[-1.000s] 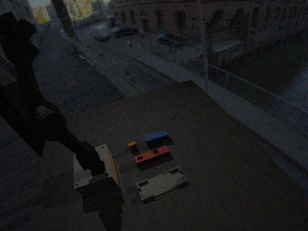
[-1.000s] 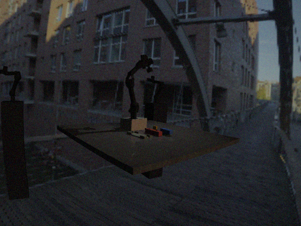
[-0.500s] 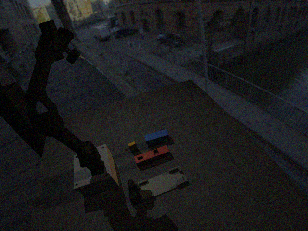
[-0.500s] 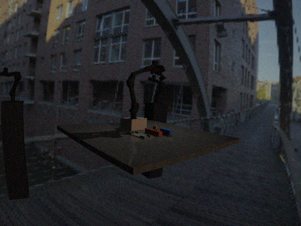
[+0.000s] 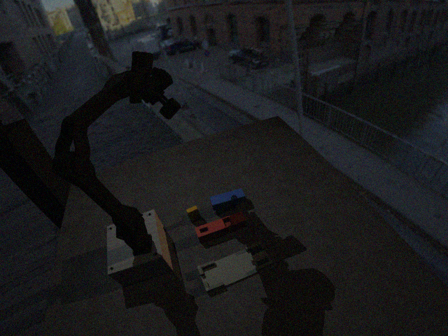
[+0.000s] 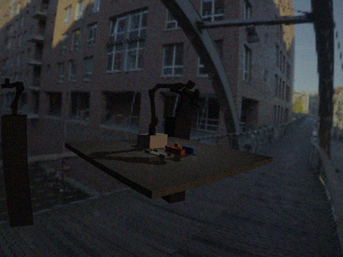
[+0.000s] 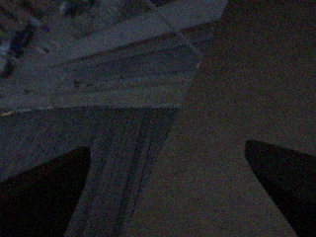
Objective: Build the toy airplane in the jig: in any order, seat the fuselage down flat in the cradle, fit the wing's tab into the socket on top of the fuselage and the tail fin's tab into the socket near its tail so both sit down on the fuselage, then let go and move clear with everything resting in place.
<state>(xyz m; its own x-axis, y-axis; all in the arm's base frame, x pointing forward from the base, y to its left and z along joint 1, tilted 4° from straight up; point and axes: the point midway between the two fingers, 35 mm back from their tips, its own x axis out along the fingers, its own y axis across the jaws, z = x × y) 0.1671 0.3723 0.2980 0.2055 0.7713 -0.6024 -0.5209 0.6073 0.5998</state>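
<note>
The red fuselage (image 5: 215,226) (image 6: 174,150) lies beside the pale jig (image 5: 231,271) (image 6: 156,152), not in its cradle; two dark sockets show in its top. The blue wing (image 5: 223,198) (image 6: 189,150) lies on the table on the fuselage's other side. The small yellow tail fin (image 5: 192,209) (image 6: 176,144) stands near the fuselage's end, separate from it. My gripper (image 7: 169,150) (image 5: 155,103) is open and empty, high above the table and away from the parts. The arm's shadow covers one end of the jig and darkens part of the fuselage.
The arm's base stands on a pale block (image 5: 163,240) (image 6: 158,141) close to the parts. The brown table (image 5: 224,159) (image 6: 133,172) has its edge below my gripper in the wrist view. Another arm on a pedestal (image 6: 15,166) stands off the table. The scene is very dark.
</note>
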